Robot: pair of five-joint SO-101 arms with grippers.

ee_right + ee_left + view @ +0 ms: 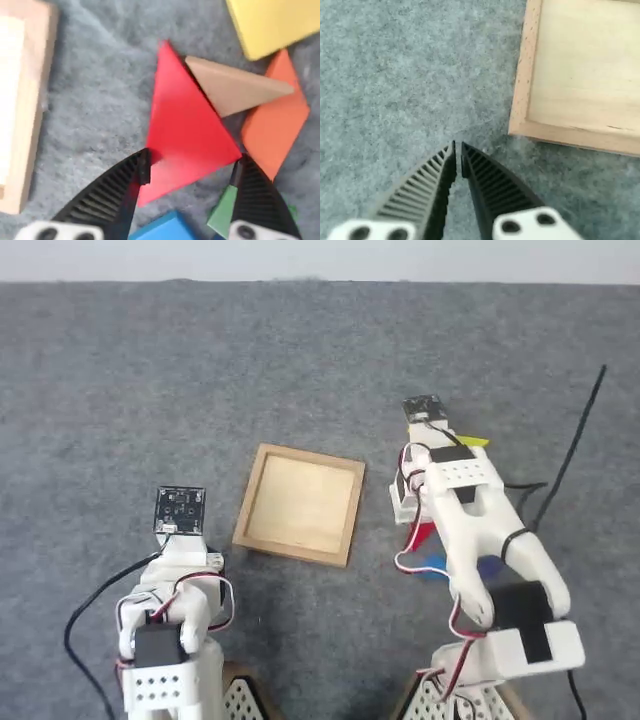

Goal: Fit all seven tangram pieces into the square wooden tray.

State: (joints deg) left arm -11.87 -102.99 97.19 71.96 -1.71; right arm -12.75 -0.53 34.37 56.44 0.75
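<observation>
High view puts your square wooden tray (243,508) near the middle of the grey table (120,370), turned a little askew, its bare wooden floor showing. Your left arm sits toward the near edge on the tray's left. In the left wrist view your left hand (458,147) has its two ribbed fingers drawn together, tips almost touching, over the felt just off one corner of the tray (520,75).

Your right arm stretches over the cluster of pieces lying between the tray and the table's right edge. In the right wrist view your right hand (192,162) is spread wide, one finger on each side of the red triangle (185,135), low over it; you cannot tell whether the tips touch it. A tan triangle (232,87) lies against the red one's edge, an orange piece (275,130) just beside both, a yellow piece (275,20) beyond. A blue piece (160,227) and a green piece (222,212) lie under the fingers.
</observation>
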